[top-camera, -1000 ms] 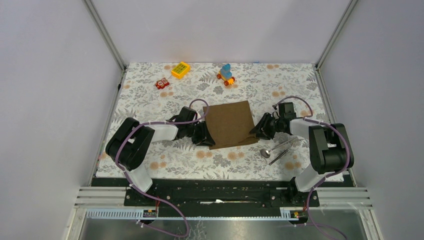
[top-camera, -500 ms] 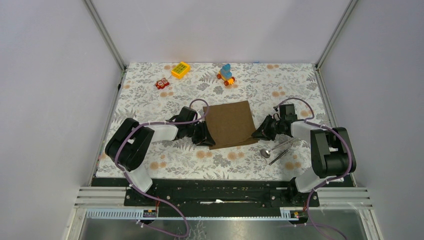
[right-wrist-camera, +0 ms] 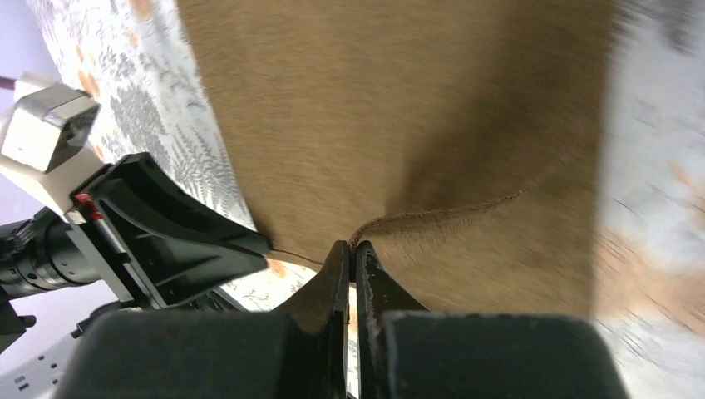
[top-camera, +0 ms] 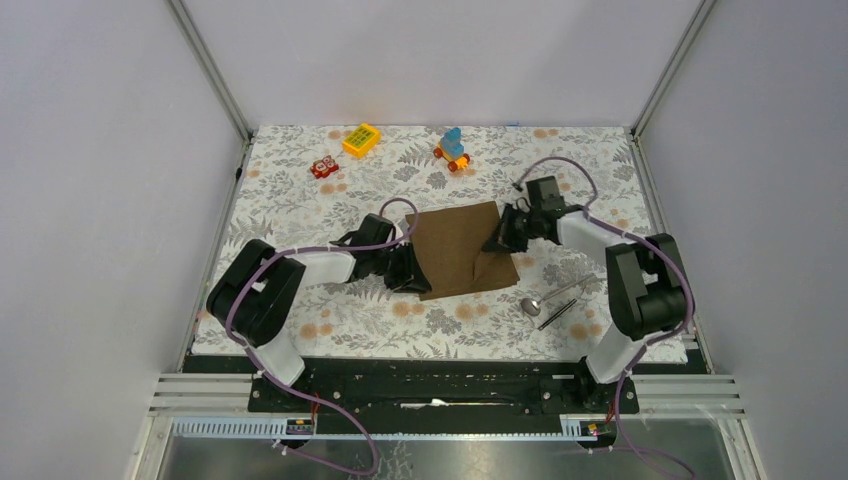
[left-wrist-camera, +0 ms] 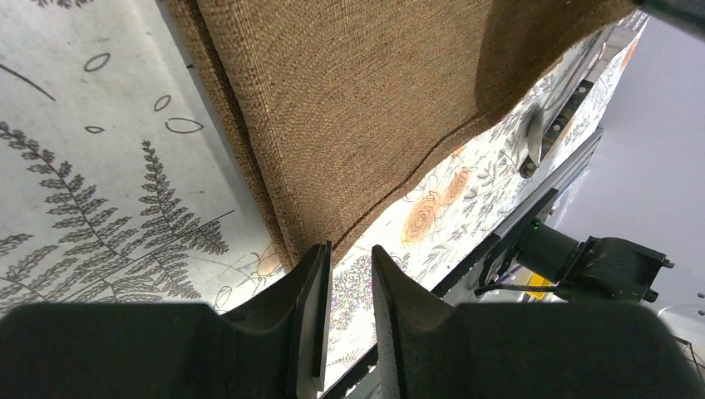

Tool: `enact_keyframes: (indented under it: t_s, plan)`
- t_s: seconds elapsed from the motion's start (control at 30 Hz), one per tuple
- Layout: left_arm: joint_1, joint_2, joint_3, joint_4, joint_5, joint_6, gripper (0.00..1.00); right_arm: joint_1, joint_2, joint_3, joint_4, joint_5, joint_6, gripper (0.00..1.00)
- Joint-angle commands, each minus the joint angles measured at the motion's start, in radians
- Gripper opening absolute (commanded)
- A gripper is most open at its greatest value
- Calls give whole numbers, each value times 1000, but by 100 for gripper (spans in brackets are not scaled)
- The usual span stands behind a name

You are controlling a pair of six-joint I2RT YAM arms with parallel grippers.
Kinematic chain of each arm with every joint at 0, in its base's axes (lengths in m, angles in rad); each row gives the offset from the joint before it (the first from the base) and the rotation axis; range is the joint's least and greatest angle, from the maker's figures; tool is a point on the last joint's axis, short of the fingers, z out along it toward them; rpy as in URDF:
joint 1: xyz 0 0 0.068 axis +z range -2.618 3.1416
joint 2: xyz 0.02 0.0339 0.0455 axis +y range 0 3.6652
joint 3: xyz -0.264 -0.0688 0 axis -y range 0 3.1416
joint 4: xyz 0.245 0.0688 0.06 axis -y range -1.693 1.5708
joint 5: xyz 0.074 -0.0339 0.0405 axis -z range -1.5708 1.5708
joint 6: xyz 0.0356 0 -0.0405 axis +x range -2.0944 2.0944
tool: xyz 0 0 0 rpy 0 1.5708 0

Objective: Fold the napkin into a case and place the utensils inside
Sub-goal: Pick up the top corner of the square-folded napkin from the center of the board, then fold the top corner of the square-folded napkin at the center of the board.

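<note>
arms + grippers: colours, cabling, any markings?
The left arm and right arm have bulky black joints and white links, each with a purple cable looping along it. The left gripper and right gripper are black with flat tapered fingers. No markings legible.

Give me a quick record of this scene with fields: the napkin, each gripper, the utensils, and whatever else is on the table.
napkin: brown cloth lying mid-table on the floral tablecloth, not yet a narrow case; right edge raised and buckled
right gripper: shut on the napkin's right edge
left gripper: jaws narrowly apart at the napkin's near-left corner, nothing between them
utensils: spoon and dark stick side by side on the tablecloth, right of the napkin, apart from it
toys: yellow block, blue wheeled toy and red toy near the far edge
</note>
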Motion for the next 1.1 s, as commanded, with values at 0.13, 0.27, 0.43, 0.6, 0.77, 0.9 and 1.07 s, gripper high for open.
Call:
enact_keyframes:
  t_s: [0.13,0.27,0.43,0.6,0.77,0.9,1.07]
  plan:
    - [-11,-30,-25,31,-18,-16,28,178,218,282,-48,0,-19,0]
    - [-11,-76,-23,24,-39,-28,29,204,293,376,-55,-30,-15,0]
    - [-9,-155,-12,-33,-103,-21,33,222,349,451,-73,-52,-19,0]
    - [-5,-254,-25,-94,-179,-21,38,240,380,491,-83,-57,-22,0]
    - [28,-457,-69,-186,-311,-21,50,258,414,534,-109,-39,-20,0]
    - [85,-619,-92,-292,-400,-14,60,273,439,571,-122,-31,-16,0]
    - [149,-728,-93,-368,-434,8,64,295,493,641,-134,-39,-6,0]
